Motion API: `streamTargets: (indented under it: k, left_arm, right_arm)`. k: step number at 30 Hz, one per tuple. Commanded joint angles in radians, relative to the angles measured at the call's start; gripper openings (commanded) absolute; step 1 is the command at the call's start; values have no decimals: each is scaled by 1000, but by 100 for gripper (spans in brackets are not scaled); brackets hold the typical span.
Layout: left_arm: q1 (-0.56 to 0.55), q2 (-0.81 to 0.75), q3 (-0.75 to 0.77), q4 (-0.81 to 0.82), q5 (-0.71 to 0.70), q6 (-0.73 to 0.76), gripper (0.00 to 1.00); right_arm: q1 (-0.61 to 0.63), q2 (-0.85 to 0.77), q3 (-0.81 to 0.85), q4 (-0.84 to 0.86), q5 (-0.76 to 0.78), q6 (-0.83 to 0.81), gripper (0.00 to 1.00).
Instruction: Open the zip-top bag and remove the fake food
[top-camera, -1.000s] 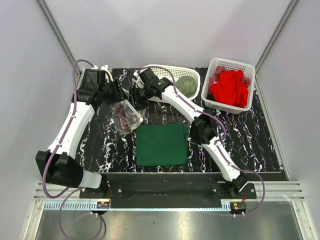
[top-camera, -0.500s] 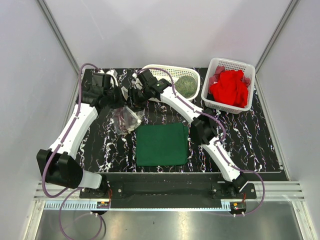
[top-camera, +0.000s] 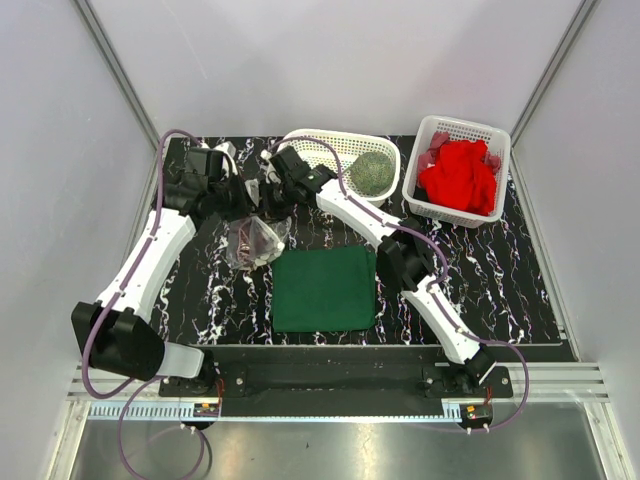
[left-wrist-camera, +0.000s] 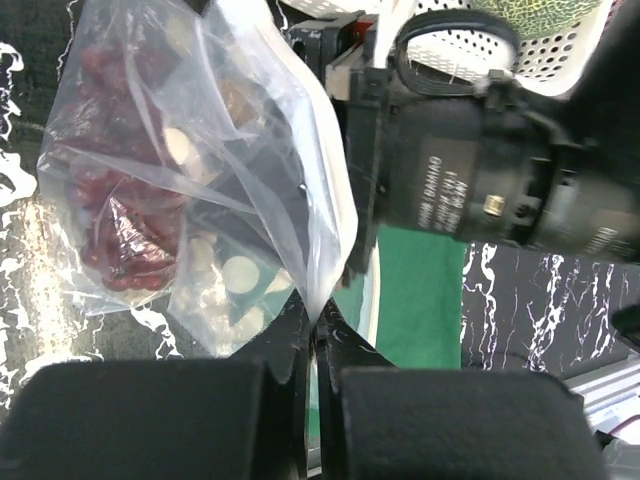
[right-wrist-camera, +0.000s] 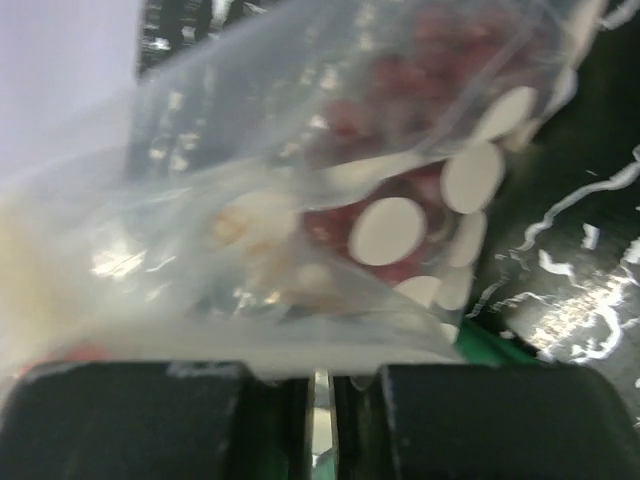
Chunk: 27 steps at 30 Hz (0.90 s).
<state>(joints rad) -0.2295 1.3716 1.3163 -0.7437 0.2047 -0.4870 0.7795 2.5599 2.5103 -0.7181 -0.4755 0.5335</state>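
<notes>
Left claw (left-wrist-camera: 312, 318) and right claw (right-wrist-camera: 320, 385) are clenching the zip-top bag (top-camera: 255, 240); wrist views are revealing red fake food (left-wrist-camera: 105, 240), green cloth (top-camera: 323, 289) at 5 o'clock

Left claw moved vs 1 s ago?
Yes. The left claw, pinching the zip-top bag, shifted right, toward the oval white basket.

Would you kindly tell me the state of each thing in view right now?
Bag, pinched at its edge by both tools; seal open or shut unclear.
Left tool, shut on bag.
Right tool, shut on bag.
Berries, inside bag.
Green ball, in oval basket.
Red cloth, bunched in square basket.
Green cloth, flat on table.
</notes>
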Motion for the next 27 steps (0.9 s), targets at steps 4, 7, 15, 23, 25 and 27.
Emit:
streamTargets:
  k: [4,7,15,23,25,27]
  left_arm:
    - [5,-71,70,6,-57,27,0]
    - [5,-74,84,6,-85,34,0]
    - [-4,-32,78,30,12,8,0]
    - [-7,-23,66,50,42,5,0]
    - [-8,-23,64,53,55,-5,0]
    - [-11,-29,58,58,50,-10,0]
  right_arm:
    - [-9,-20,-67,-32,23,-29,13]
    - [-9,-53,-117,-23,3,-38,18]
    - [29,-52,-41,-31,-97,-17,18]
    - [40,-6,-41,-27,-196,29,16]
    - [38,-4,-51,-29,-186,31,18]
    - [35,16,-39,-32,-175,25,20]
